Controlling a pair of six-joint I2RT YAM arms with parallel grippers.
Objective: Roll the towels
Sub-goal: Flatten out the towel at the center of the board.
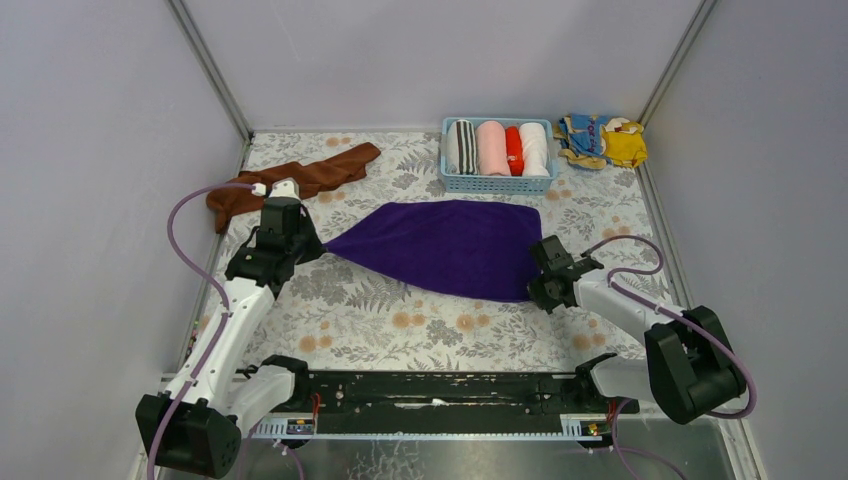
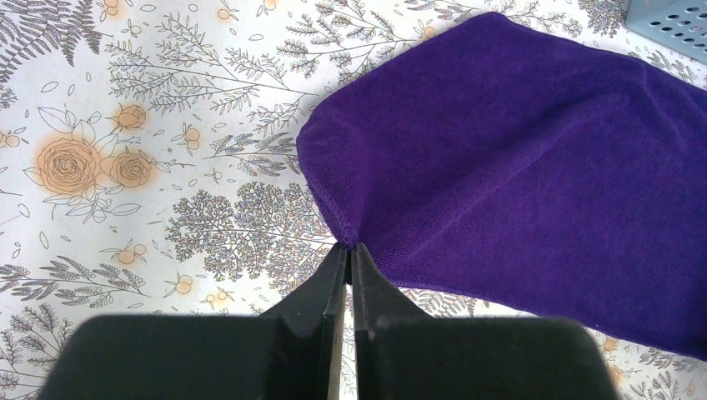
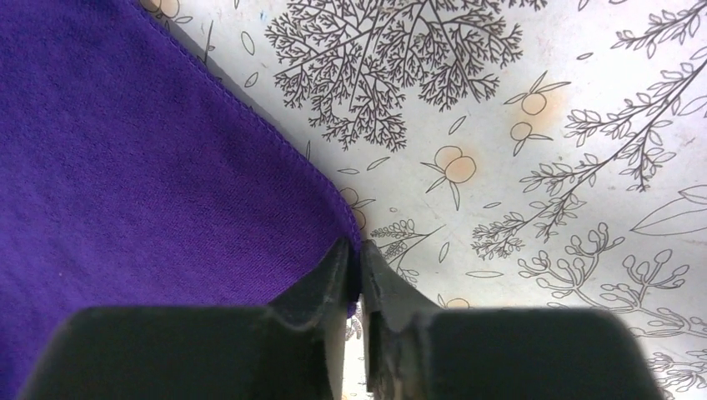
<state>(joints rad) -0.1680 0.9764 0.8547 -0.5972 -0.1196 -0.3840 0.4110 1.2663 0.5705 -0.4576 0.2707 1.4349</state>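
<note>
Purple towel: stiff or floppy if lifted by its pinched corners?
Probably floppy: the purple towel bunches to a point where the left gripper pinches it. It would likely sag between that and the right gripper. Its fuzzy pile looks grippy, so slipping out seems unlikely.

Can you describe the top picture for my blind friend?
A deep purple terry towel lies spread on a flowery table, its ends pinched by the left gripper and the right gripper. Behind it are a crumpled rust-brown towel and a blue plastic basket of rolled towels.
</note>
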